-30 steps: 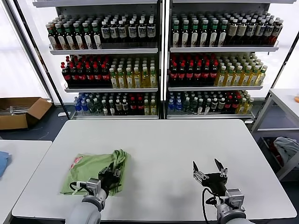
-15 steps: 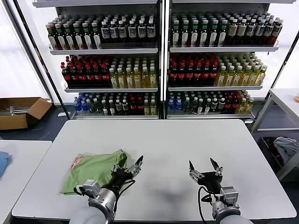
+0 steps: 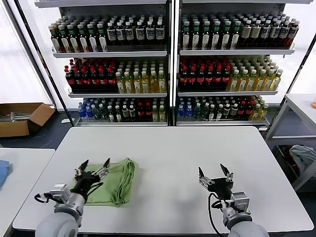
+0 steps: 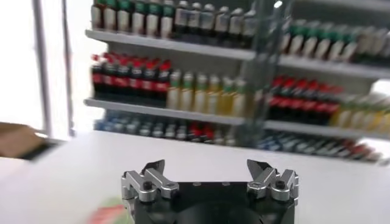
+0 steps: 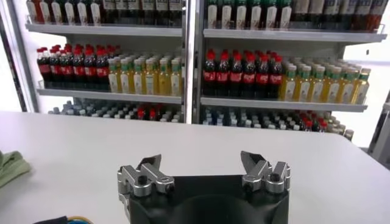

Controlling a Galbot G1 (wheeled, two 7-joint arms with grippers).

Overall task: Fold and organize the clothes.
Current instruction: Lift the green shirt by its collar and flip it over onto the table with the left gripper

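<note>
the soft light green folded shirt (image 3: pixel 111 181) lies flat on the white surface (image 3: pixel 168 153). the left hand (image 3: pixel 92 170) hovers over the shirt's near-left edge, fingers spread, holding nothing. the right hand (image 3: pixel 213 175) waits well apart from the shirt, also spread and empty, likely idle.

No text, brand or number can be read; the labels on the shelved bottles (image 3: pixel 148 79) are too small to be made out.

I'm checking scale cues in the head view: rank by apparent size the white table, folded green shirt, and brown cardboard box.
1. White rectangular table
2. Light green folded soft shirt
3. Brown cardboard box, looking slightly smaller, but it is farther off and cropped, so unsure.
</note>
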